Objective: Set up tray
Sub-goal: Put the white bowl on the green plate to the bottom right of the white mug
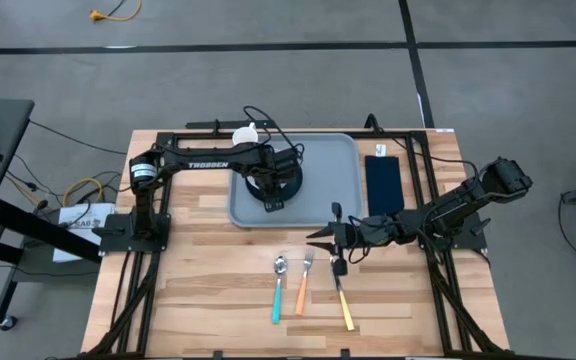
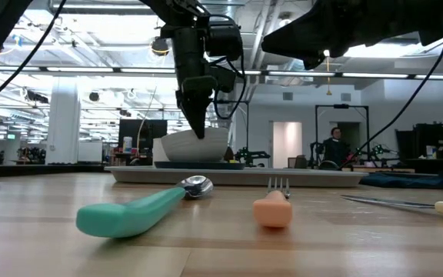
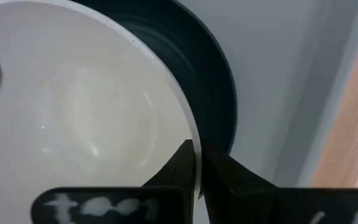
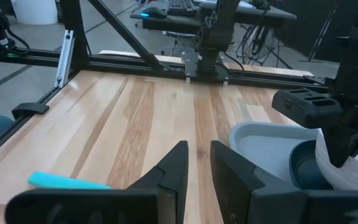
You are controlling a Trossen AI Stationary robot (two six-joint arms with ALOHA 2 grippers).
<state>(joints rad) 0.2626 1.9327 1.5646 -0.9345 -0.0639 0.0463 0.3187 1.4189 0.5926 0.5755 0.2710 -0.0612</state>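
Note:
The grey-blue tray [image 1: 340, 160] lies at the table's far middle. A dark teal plate [image 3: 213, 81] rests on it, and a white bowl [image 3: 73, 106] sits over the plate. My left gripper [image 3: 197, 165] reaches down onto the bowl's rim and is shut on it. My right gripper [image 1: 313, 238] hovers over bare wood just near of the tray, above the cutlery. Its fingers show a narrow gap in the right wrist view [image 4: 199, 162] and hold nothing. My left gripper pinches the white bowl's rim [image 3: 188, 134], one finger inside the bowl and one outside. The fingers [image 2: 197, 115] come from above, pointing down. The bowl [image 2: 206, 146] stays open side up, slightly tilted, over the plate [image 2: 198, 164]. Whether its base touches the plate I cannot tell.
A teal-handled spoon [image 1: 278, 290], an orange-handled fork [image 1: 304, 285] and a yellow-handled knife [image 1: 344, 302] lie side by side on the wood near of the tray. A dark navy napkin [image 1: 383, 185] lies right of the tray. A small white mug [image 1: 246, 133] sits at the tray's far left corner, on the tray.

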